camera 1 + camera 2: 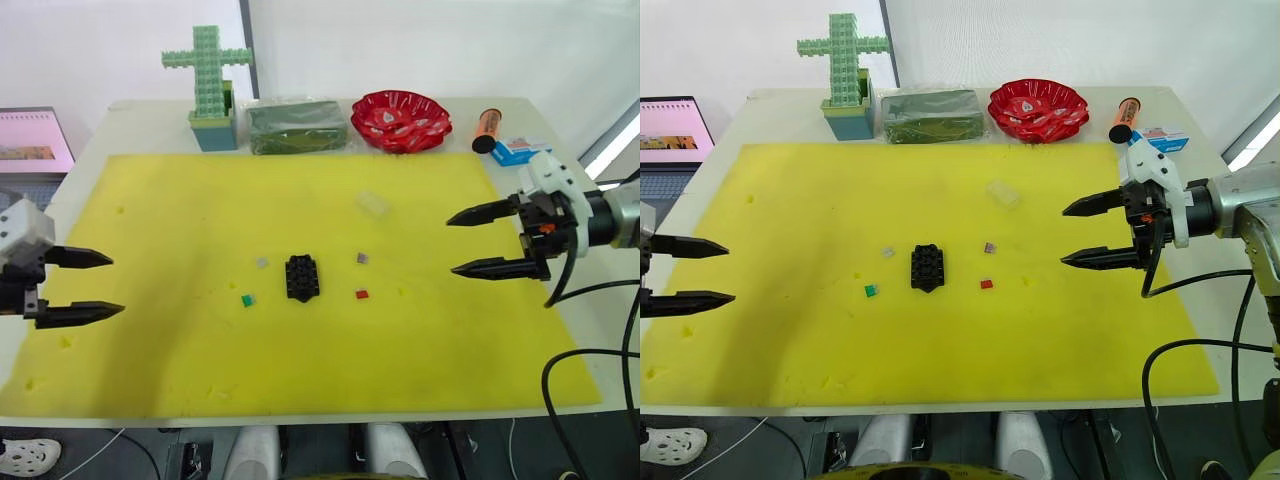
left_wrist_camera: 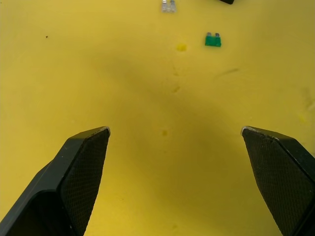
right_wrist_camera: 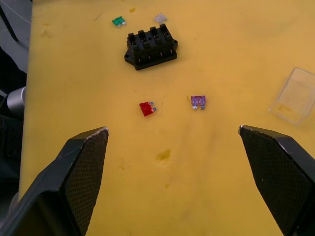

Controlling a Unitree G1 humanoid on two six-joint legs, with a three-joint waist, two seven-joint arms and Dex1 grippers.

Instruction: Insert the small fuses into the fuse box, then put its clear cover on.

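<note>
The left pincer (image 1: 112, 284) hovers over the left edge of the yellow mat (image 1: 180, 220) on the bench (image 1: 130, 115), its two black fingers spread wide and holding nothing. Right of it, near the mat's middle, lie the green fuse (image 1: 247, 299) and, a little farther back, a pale grey fuse (image 1: 262, 262). Just right of those sits the black fuse box (image 1: 302, 277), its slots empty. On its right side lie the mauve fuse (image 1: 362, 257) and, nearer, the red fuse (image 1: 362, 294), both apart from the box. The clear cover (image 1: 373, 204) rests on the mat farther back and to the right. The right pincer (image 1: 450, 244) hangs over the mat's right part, fingers spread and empty, well apart from the fuses.
</note>
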